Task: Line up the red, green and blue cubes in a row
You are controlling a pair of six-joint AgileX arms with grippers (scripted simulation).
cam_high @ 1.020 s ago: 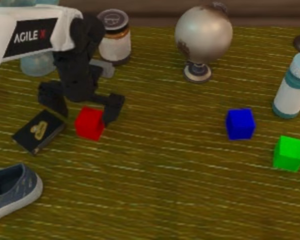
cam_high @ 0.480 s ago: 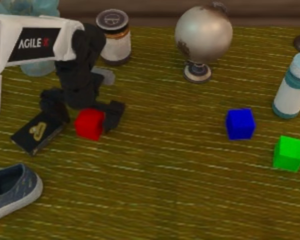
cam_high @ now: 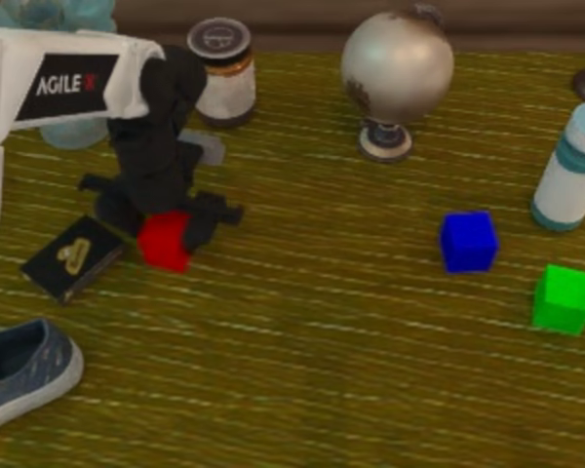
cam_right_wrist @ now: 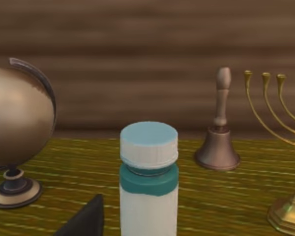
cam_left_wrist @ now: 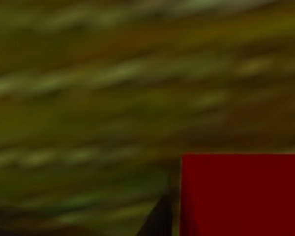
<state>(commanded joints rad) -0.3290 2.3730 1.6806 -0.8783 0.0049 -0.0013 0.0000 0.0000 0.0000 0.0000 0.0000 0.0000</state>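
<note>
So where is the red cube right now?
In the top view the red cube sits on the table's left side, between the fingers of the left gripper, just right of the black book.

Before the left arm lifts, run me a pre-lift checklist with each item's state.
1. Left gripper astride the red cube: ok, a finger on each side.
2. Fingers shut on it: cannot tell.
3. Black box clear of the cube: ok, beside it, apart.
4. Blue cube and green cube standing free: ok.
5. Open table toward them: ok.
6. Right gripper out of the way: cannot tell, not seen from above.
</note>
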